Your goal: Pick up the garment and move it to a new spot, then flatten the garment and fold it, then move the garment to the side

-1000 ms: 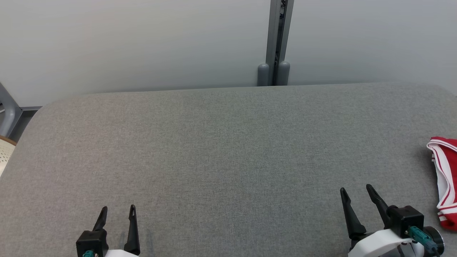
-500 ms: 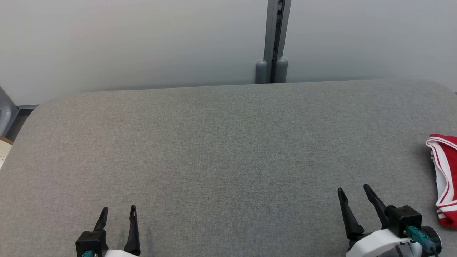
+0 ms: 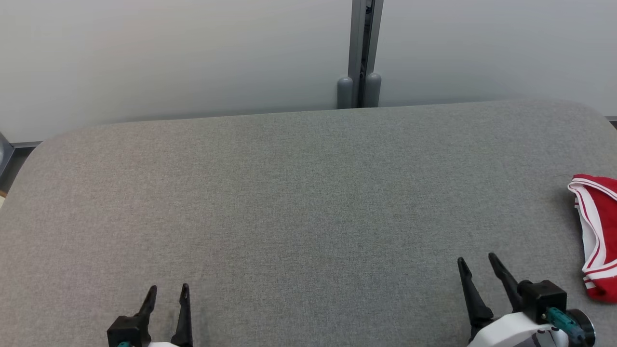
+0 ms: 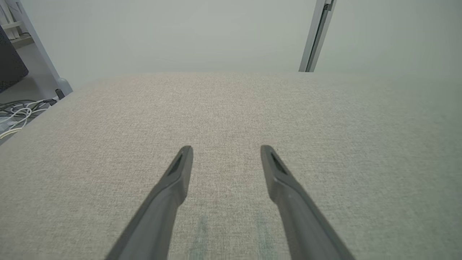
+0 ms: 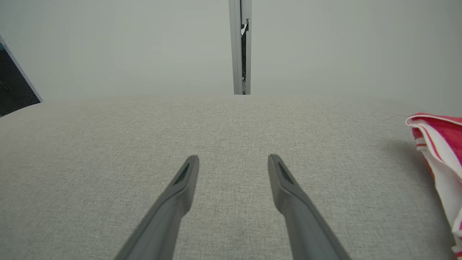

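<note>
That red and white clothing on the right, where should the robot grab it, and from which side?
Probably the raised, white-striped edge of the garment that faces the middle of the table, approached from its left and above by the open right pincer, the nearer one. That rolled edge stands proud of the surface, so fingers can close around it.

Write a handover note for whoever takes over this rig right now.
Left gripper: open, empty, over the near left of the table.
Right gripper: open, empty, near right, apart from the garment.
Garment: red with white stripes, folded at the table's right edge, partly cut off in the head view.
Done: garment picked up, moved, flattened, folded, set aside.
Left: nothing more with the garment.
</note>
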Robot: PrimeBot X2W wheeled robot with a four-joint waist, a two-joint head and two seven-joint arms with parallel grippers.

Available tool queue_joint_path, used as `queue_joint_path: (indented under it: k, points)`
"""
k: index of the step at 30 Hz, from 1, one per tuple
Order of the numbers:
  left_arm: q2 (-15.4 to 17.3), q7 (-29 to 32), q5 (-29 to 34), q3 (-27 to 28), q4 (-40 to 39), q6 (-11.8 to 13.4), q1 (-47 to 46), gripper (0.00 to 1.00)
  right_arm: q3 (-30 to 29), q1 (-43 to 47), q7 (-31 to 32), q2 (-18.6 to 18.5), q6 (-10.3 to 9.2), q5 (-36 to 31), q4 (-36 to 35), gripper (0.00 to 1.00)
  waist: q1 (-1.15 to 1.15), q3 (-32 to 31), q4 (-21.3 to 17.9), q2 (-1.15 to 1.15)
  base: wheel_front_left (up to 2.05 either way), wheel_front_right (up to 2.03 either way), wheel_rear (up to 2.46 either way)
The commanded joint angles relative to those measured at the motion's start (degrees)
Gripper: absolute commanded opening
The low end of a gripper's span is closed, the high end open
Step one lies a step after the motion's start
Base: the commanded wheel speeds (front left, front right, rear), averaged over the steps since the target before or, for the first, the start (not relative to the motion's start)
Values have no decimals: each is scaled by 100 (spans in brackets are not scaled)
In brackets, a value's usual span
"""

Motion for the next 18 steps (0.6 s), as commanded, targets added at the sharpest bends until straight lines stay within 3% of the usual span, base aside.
queue_joint_path:
  k: [1, 4, 18]
  points:
    - [-11, 10, 0, -1, 30, 0, 4, 0, 4, 9, 1, 3, 1, 3, 26, 0, 0, 1, 0, 0, 0, 0, 0]
    - [-48, 58, -41, 13, 174, 2, 38, 0, 6, 106, 47, 48, 0, 51, 146, 0, 0, 1, -1, 0, 0, 0, 0]
    - [-34, 459, -1597, 180, -37, -175, -123, 0, -195, 53, 446, 34, 0, 1645, -84, 0, 0, -8, 3, 0, 0, 0, 0]
